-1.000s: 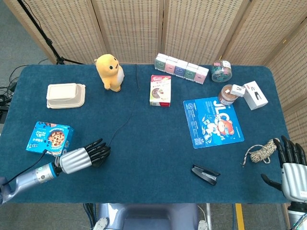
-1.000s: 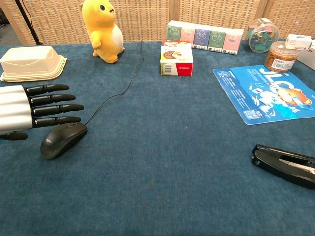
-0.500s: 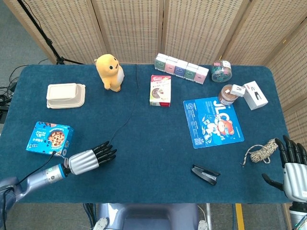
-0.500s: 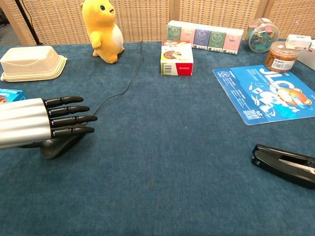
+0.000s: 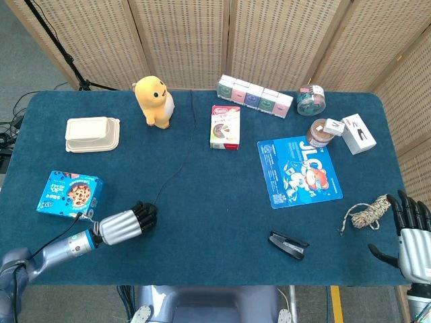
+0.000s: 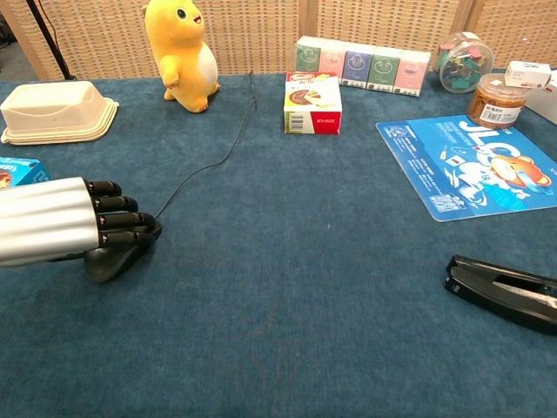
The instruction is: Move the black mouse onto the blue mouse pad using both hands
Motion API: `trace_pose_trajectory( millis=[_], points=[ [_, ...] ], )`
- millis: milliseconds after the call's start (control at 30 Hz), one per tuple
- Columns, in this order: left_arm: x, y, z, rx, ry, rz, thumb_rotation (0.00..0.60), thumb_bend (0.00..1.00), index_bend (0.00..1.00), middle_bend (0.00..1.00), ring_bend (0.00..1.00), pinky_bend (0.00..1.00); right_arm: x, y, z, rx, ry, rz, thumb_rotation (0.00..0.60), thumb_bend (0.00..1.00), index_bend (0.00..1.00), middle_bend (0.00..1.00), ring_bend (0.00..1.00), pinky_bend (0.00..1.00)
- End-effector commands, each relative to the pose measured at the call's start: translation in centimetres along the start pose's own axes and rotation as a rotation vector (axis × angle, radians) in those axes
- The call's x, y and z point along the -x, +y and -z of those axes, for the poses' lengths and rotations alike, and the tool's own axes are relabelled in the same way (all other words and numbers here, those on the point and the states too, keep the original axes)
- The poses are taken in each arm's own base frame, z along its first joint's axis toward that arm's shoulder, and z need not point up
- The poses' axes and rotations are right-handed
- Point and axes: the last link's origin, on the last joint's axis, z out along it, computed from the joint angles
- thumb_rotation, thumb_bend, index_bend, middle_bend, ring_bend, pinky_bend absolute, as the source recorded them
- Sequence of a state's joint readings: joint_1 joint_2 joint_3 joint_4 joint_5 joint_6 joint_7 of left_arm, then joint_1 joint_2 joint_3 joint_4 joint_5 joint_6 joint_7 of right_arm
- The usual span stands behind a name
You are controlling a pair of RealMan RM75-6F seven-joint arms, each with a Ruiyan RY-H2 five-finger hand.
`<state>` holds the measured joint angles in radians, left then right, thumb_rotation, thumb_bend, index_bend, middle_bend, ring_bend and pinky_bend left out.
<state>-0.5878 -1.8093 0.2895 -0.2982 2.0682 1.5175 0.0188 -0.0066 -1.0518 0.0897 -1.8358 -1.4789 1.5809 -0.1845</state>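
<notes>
The black mouse point(image 6: 119, 257) lies on the blue cloth near the front left, mostly covered. My left hand point(image 6: 61, 222) lies on top of it, its fingers point(image 6: 117, 219) curled down over the mouse's front. In the head view this left hand point(image 5: 124, 224) hides almost all of the mouse. The mouse's thin cable point(image 5: 178, 161) runs away toward the table's back edge. The blue mouse pad point(image 5: 300, 171) lies flat at the right, also visible in the chest view as the mouse pad point(image 6: 474, 165). My right hand point(image 5: 411, 232) hovers at the front right corner, fingers spread, holding nothing.
A black stapler point(image 5: 288, 245) lies in front of the pad, and a twine ball point(image 5: 367, 214) beside my right hand. A cookie box point(image 5: 69, 193) sits left of my left hand. A yellow plush point(image 5: 155, 101), a snack box point(image 5: 225, 126) and tissue packs point(image 5: 254, 95) stand at the back.
My left hand came down onto the mouse, and its straight fingers have curled down around it. The mouse has barely shifted. The right hand stays in place.
</notes>
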Motion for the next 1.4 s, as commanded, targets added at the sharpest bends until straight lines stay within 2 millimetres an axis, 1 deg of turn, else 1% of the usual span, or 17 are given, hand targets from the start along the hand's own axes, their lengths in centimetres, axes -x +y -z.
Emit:
trace_pose_trajectory(
  millis=[33, 200, 233, 300, 467, 533, 600, 633, 733, 833, 900, 1100, 1133, 1167, 1267, 1367, 1400],
  points=[
    [-0.4, -0.4, -0.1, -0.026, 0.027, 0.008, 0.6, 0.42, 0.52, 0.35, 0.35, 0.41, 0.0, 0.0, 0.0, -0.001, 0.0, -0.001, 0.6, 0.0, 0.0, 0.0, 0.0, 0.0],
    [-1.4, -1.6, -1.1, -0.076, 0.088, 0.018, 0.6, 0.42, 0.52, 0.35, 0.36, 0.42, 0.0, 0.0, 0.0, -0.001, -0.003, -0.001, 0.6, 0.0, 0.0, 0.0, 0.0, 0.0],
    [-2.0, -2.2, -1.8, -0.086, 0.123, 0.009, 0.6, 0.42, 0.52, 0.35, 0.36, 0.42, 0.0, 0.0, 0.0, -0.001, -0.004, -0.002, 0.6, 0.0, 0.0, 0.0, 0.0, 0.0],
    [-2.6, -2.7, -2.7, -0.089, 0.15, -0.005, 0.6, 0.42, 0.52, 0.35, 0.37, 0.42, 0.0, 0.0, 0.0, -0.001, -0.005, -0.004, 0.6, 0.0, 0.0, 0.0, 0.0, 0.0],
    [-4.6, -4.3, -6.8, -0.088, 0.209, -0.066, 0.6, 0.42, 0.52, 0.35, 0.37, 0.42, -0.1, 0.2, -0.1, 0.004, -0.005, -0.013, 0.6, 0.0, 0.0, 0.0, 0.0, 0.0],
    [-5.0, -4.5, -7.6, -0.086, 0.21, -0.08, 0.6, 0.42, 0.52, 0.35, 0.37, 0.42, -0.1, 0.2, -0.1, 0.005, -0.005, -0.015, 0.6, 0.0, 0.0, 0.0, 0.0, 0.0],
    [-5.7, -4.9, -9.2, -0.079, 0.212, -0.11, 0.6, 0.42, 0.52, 0.35, 0.36, 0.42, -0.2, 0.3, -0.2, 0.007, -0.006, -0.018, 0.6, 0.0, 0.0, 0.0, 0.0, 0.0],
    [-6.3, -5.1, -10.9, -0.072, 0.214, -0.142, 0.6, 0.41, 0.52, 0.35, 0.36, 0.42, -0.2, 0.4, -0.2, 0.011, -0.006, -0.022, 0.6, 0.0, 0.0, 0.0, 0.0, 0.0],
    [-7.4, -5.0, -14.2, -0.068, 0.188, -0.161, 0.6, 0.41, 0.52, 0.35, 0.36, 0.42, -0.2, 0.5, -0.4, 0.012, -0.011, -0.025, 0.6, 0.0, 0.0, 0.0, 0.0, 0.0],
    [-8.1, -4.6, -16.3, -0.071, 0.178, -0.166, 0.6, 0.41, 0.52, 0.35, 0.36, 0.42, -0.1, 0.6, -0.5, 0.015, -0.014, -0.025, 0.6, 0.0, 0.0, 0.0, 0.0, 0.0],
    [-8.4, -4.1, -17.5, -0.069, 0.171, -0.166, 0.6, 0.41, 0.52, 0.35, 0.36, 0.42, -0.1, 0.7, -0.6, 0.018, -0.016, -0.027, 0.6, 0.0, 0.0, 0.0, 0.0, 0.0],
    [-8.5, -2.8, -19.6, -0.075, 0.143, -0.173, 0.6, 0.4, 0.51, 0.35, 0.35, 0.42, -0.2, 0.8, -0.8, 0.022, -0.018, -0.033, 0.6, 0.0, 0.0, 0.0, 0.0, 0.0],
    [-8.5, -2.7, -19.8, -0.079, 0.141, -0.176, 0.6, 0.39, 0.49, 0.33, 0.34, 0.42, -0.2, 0.8, -0.8, 0.021, -0.019, -0.033, 0.6, 0.0, 0.0, 0.0, 0.0, 0.0],
    [-8.5, -2.5, -19.9, -0.086, 0.14, -0.175, 0.6, 0.39, 0.44, 0.3, 0.31, 0.42, -0.2, 0.7, -0.8, 0.018, -0.019, -0.035, 0.6, 0.0, 0.0, 0.0, 0.0, 0.0],
    [-8.5, -2.2, -20.1, -0.111, 0.136, -0.159, 0.6, 0.36, 0.24, 0.16, 0.18, 0.42, -0.2, 0.7, -0.7, 0.015, -0.018, -0.035, 0.6, 0.0, 0.0, 0.0, 0.0, 0.0],
    [-8.8, -2.1, -20.2, -0.14, 0.145, -0.137, 0.6, 0.34, 0.08, 0.04, 0.07, 0.41, -0.1, 0.6, -0.7, 0.013, -0.021, -0.033, 0.6, 0.0, 0.0, 0.0, 0.0, 0.0],
    [-8.9, -2.2, -20.1, -0.148, 0.145, -0.132, 0.6, 0.33, 0.05, 0.02, 0.05, 0.4, -0.1, 0.6, -0.7, 0.013, -0.023, -0.032, 0.6, 0.0, 0.0, 0.0, 0.0, 0.0]
  ],
)
